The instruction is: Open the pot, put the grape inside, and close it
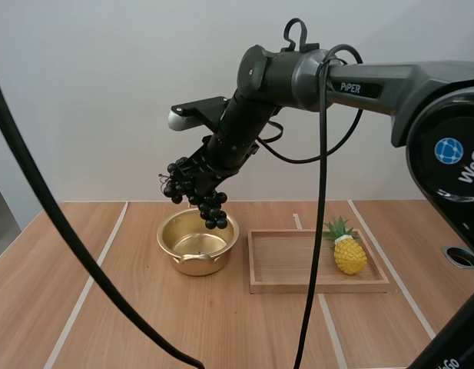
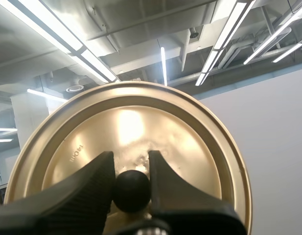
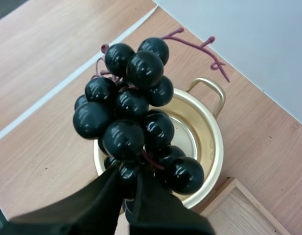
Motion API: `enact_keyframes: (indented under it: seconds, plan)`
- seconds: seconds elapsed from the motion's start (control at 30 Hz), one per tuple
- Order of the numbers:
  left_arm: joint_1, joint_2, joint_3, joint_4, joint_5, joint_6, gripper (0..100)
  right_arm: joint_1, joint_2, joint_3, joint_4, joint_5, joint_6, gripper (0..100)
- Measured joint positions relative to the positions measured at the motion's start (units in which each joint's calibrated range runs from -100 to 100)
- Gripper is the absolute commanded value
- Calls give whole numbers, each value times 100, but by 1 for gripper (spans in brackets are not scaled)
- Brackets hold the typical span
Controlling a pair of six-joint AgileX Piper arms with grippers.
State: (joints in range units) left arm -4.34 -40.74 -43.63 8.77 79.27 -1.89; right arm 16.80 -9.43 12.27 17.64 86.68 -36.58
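An open golden pot (image 1: 197, 241) stands on the table left of the wooden tray. My right gripper (image 1: 197, 178) hangs above it, shut on a bunch of dark grapes (image 1: 195, 194) that dangles just over the pot's rim. In the right wrist view the grapes (image 3: 133, 123) are pinched between the gripper (image 3: 132, 182) and hide much of the pot (image 3: 209, 142) beneath. In the left wrist view my left gripper (image 2: 131, 172) is shut on the black knob (image 2: 132, 191) of the golden lid (image 2: 127, 156), held up with its top toward the camera.
A wooden tray (image 1: 313, 262) lies right of the pot with a yellow toy pineapple (image 1: 347, 249) in its right part. White tape lines cross the wooden table. A round hole (image 1: 461, 257) sits near the table's right edge.
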Motion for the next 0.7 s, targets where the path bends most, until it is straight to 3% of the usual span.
enact_keyframes:
  seconds: [0.7]
  plan:
    - [0, 0, 0, 0, 221, 44, 1, 26, 1696, 0, -39, -1089, -4, 0]
